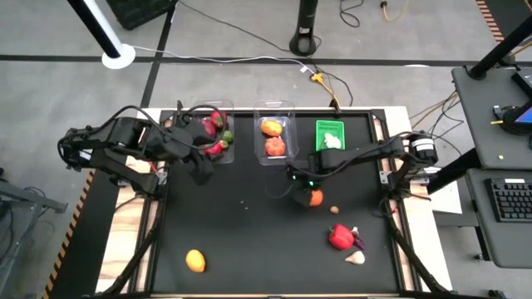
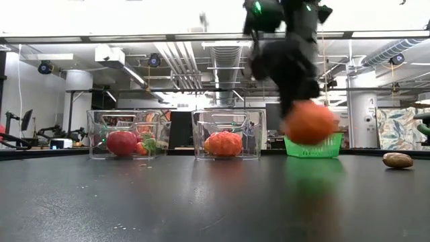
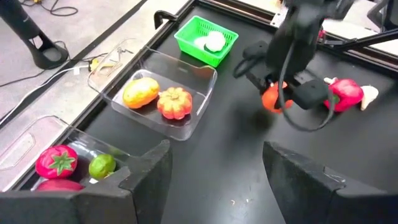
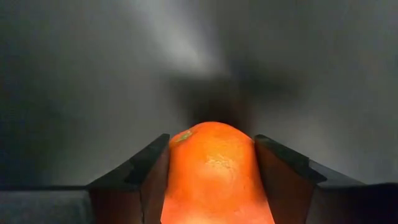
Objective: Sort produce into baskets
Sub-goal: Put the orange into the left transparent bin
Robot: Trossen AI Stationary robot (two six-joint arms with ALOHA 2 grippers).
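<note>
My right gripper (image 1: 304, 193) is shut on a round orange fruit (image 2: 309, 122) over the middle of the table. My left gripper (image 1: 199, 170) is open and empty next to the left clear tub (image 1: 198, 112), which holds red and lime green pieces (image 3: 59, 160). The middle clear tub (image 1: 275, 106) holds a yellow-orange piece and an orange pumpkin-like piece (image 3: 174, 102). The green mesh basket (image 1: 330, 129) holds a white garlic piece (image 3: 214, 42). A yellow-orange fruit (image 1: 194, 261), a red piece with a purple one (image 1: 342, 237) and a garlic piece (image 1: 355, 257) lie on the table. My right gripper pinches the orange fruit by its two opposite sides (image 4: 180, 168) between its two fingers. The fingers come from above, pointing down. In the low view the fruit hangs below the fingers, clear of the table.
A small brown piece (image 1: 334, 209) lies on the table right of my right gripper; it also shows in the low view (image 2: 398, 160). The two tubs and the basket stand in a row along the table's far edge. Black table with a few loose pieces on it lies between the arms and the near edge.
</note>
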